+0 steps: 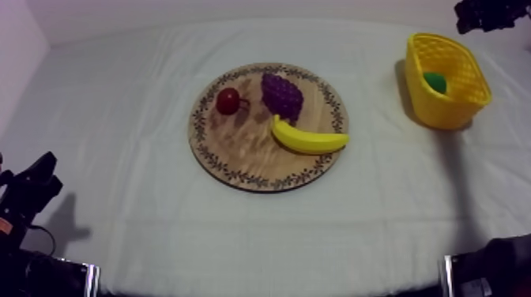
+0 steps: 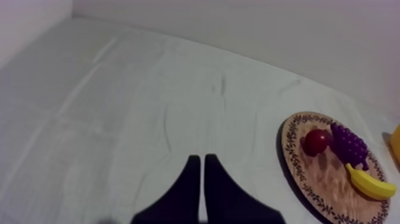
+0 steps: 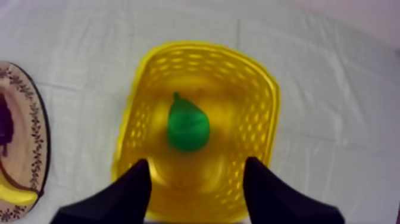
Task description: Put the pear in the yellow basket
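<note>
Pear (image 3: 187,126) sits in the middle of the yellow basket (image 3: 134,119) at the far right, right gripper (image 3: 197,164) spread wide above it, left gripper (image 2: 199,159) pressed together near left. Looks light, hard, smooth plastic (slippery-ish), so I'd pinch its fat belly, not the stem end.

I logged a table (image 1: 261,237) under a grey-white cloth (image 1: 118,103); in the top view the cloth covered nearly all of it. It lay mostly flat, with faint creases and fold lines across it. In the left wrist view I noted long wrinkles running toward the far edge. A plain pale back wall (image 1: 237,9) stood right behind that edge. A second pale wall (image 1: 17,47), slightly pinkish, closed the table's left side and met the back wall at a corner. The light was soft and even, the cloth brightest mid-table. Shadows on it were grey and soft-edged.
</note>
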Controlling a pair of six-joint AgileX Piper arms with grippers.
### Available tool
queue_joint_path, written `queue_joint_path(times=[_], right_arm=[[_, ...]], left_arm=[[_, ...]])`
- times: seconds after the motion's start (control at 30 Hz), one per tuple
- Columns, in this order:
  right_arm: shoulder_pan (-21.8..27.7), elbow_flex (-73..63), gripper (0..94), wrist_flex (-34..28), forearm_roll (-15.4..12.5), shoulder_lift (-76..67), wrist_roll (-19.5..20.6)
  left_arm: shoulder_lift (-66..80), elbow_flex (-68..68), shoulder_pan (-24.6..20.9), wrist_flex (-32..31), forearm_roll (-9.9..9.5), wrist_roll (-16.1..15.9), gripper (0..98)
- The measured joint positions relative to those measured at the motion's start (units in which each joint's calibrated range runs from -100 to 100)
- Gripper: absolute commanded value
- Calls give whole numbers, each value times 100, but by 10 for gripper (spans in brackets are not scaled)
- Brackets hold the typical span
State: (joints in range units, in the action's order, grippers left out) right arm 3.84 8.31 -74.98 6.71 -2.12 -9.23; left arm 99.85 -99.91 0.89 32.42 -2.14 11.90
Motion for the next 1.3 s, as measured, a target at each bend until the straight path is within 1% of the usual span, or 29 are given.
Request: queue_joint_path(times=[0.17,0.3,0.4,0.53,0.6,0.67,0.77,0.9,1.0,1.03,1.17,1.3], right_arm=[[-89,673,276,294,-85,-976,-26],[-231,1269,221,571,-82,-1826,82],[-375,1758,162,825,66,-2417,254],[-542,2554,70,1332,328,-3215,605],[-603,2926,39,1540,440,-3612,806],[-635,3337,24,1779,492,-3982,997],[-629,3887,14,2034,477,-4459,1175],[-510,4555,8,2402,269,-5081,1199],[-392,5109,6,2734,-3,-5586,1032],[-358,5269,6,2899,-90,-5724,923],[-240,6099,5,3269,-609,-6414,516],[-204,7009,4,3324,-1195,-7150,95]], left_arm=[[0,0,0,0,0,0,1],[0,0,0,0,0,0,1],[0,0,0,0,0,0,1],[0,0,0,0,0,0,1],[0,0,0,0,0,0,1],[0,0,0,0,0,0,1],[0,0,0,0,0,0,1],[0,0,0,0,0,0,1],[0,0,0,0,0,0,1],[0,0,0,0,0,0,1],[0,0,0,0,0,0,1],[0,0,0,0,0,0,1]])
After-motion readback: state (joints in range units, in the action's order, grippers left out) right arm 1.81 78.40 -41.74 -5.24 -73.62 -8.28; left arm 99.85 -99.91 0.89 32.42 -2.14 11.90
